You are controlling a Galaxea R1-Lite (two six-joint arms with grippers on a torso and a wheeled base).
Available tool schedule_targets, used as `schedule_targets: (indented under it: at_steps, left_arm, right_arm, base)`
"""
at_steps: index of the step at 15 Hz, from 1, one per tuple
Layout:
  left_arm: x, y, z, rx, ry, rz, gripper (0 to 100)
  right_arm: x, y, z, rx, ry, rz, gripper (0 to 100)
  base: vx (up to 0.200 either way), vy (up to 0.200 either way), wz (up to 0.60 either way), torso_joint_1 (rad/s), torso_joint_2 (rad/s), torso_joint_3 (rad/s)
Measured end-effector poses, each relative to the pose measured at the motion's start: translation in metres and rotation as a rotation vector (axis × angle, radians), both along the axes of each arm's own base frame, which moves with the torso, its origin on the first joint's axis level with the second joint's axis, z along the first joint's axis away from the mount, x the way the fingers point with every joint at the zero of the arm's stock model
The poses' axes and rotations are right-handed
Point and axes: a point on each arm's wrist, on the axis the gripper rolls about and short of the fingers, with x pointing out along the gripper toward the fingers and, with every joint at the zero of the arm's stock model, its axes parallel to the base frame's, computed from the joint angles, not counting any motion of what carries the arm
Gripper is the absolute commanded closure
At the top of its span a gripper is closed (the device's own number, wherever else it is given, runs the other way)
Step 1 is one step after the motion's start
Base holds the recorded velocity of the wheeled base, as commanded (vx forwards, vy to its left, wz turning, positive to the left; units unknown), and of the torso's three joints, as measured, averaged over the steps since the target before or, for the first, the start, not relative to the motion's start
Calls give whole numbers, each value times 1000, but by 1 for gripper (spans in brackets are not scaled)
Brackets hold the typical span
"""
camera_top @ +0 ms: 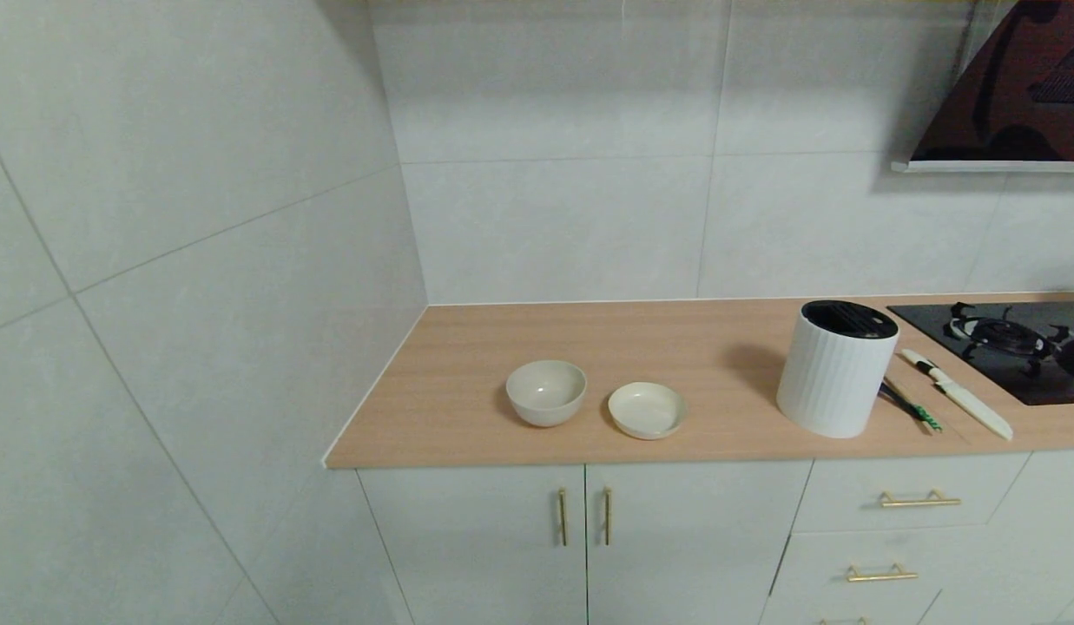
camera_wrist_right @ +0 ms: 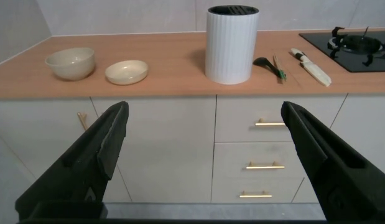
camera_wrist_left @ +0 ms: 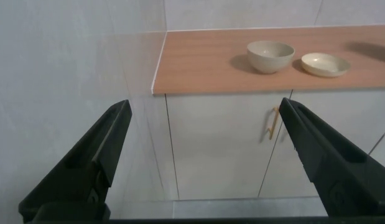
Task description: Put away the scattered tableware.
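Well off counter: L tool, R tool agape.

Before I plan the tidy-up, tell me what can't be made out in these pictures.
- Inside the holder: hidden by its wall and dark top, in the head and right wrist views.
- The thin utensils beside it: one end is behind the holder in the head view, and they are too small to name.
- The stove: cut off by the head view's right edge.
- Inside the cupboard: hidden behind shut doors.
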Motion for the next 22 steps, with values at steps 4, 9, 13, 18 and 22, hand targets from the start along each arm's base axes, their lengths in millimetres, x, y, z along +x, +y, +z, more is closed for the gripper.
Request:
schedule_targets:
  at_steps: [4,9,13,18,22]
  left_arm:
    - [0,0,0,-1,0,0,0]
    - [0,0,0,-1,0,1,0]
    - [0,0,0,-1,0,0,0]
    - [0,0,0,-1,0,0,0]
    - [0,0,0,-1,0,0,0]
  right_arm:
    - [0,0,0,-1,0,0,0]
    - [0,0,0,-1,0,0,0]
    - [0,0,0,-1,0,0,0]
    - [0,0,0,-1,0,0,0]
    - [0,0,0,-1,0,0,0]
  base:
    - [0,0,0,-162,349,189]
    - [0,0,0,-175,387,201]
    - [0,0,0,-218,480,260]
    - [0,0,0,-244,552,300]
    - [0,0,0,-228,513,297]
